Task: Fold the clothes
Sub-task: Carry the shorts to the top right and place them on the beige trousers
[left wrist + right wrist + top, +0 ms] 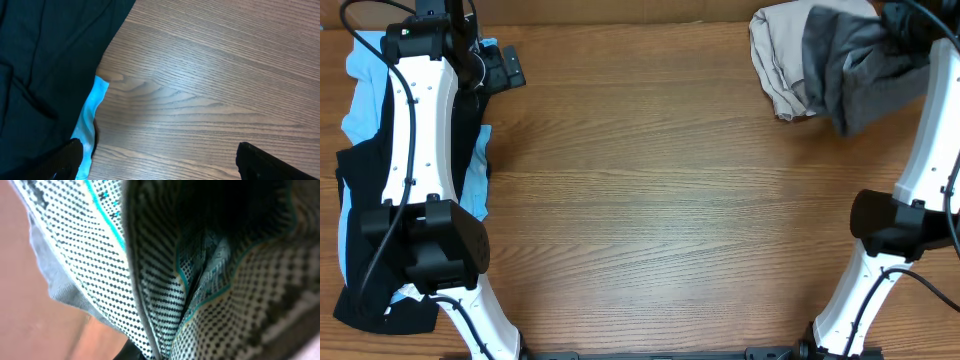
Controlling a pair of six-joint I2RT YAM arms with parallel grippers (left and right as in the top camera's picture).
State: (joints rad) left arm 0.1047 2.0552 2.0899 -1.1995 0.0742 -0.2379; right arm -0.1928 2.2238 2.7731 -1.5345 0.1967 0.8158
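Note:
The grey-brown shorts (865,70) hang bunched from my right gripper above the table's far right corner, partly over paler beige trousers (778,60). My right gripper (902,22) is in the top of that bunch and the cloth is drawn up toward it. The right wrist view is filled by the shorts' pale speckled lining with teal stitching (165,280), pressed close around the jaws (150,350). Only one dark fingertip shows at the bottom. My left gripper (502,66) is open and empty (160,167) over bare wood beside the black garment.
A black garment (360,200) lies over a light-blue one (370,90) along the left edge, under my left arm. They also show in the left wrist view, black (45,60) over blue (92,110). The wooden table (660,200) spans the middle.

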